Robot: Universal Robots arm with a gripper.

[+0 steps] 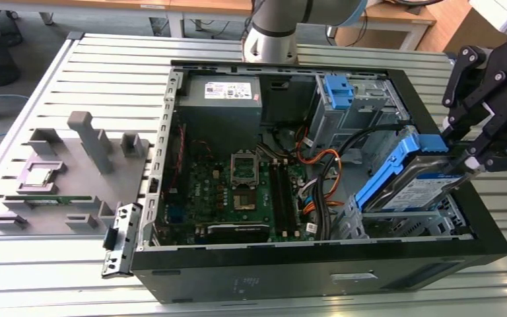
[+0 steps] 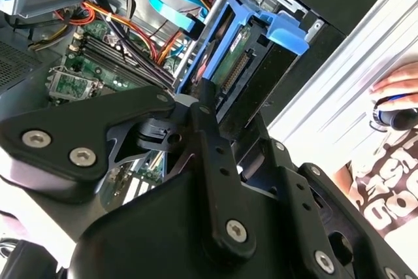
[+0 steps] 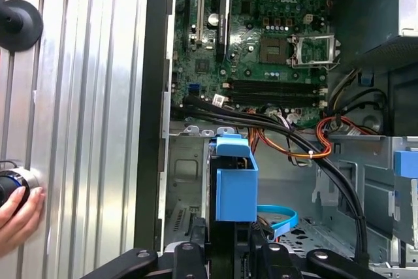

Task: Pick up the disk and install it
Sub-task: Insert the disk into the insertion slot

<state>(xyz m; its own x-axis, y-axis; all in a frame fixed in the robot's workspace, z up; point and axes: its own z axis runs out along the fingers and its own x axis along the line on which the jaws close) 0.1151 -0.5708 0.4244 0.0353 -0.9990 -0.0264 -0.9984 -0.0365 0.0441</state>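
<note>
Exterior view: gripper (image 1: pixel 467 156) clamped tight on the disk (image 1: pixel 416 179), pinching its upper end. Disk steeply tilted, blue bracket along its edges, lower end at the metal drive cage (image 1: pixel 395 221), at 4 o'clock inside the open computer case (image 1: pixel 324 267). Motherboard (image 1: pixel 245 185) at 9 o'clock of the disk, well apart. In both wrist views the bracket sits between the black fingers, over the case interior.

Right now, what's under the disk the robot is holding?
Under the tilted disk, held by the end effector, sits a metal drive bay in the computer case. A blue cable curls there. The bay floor right beneath the disk is covered.
</note>
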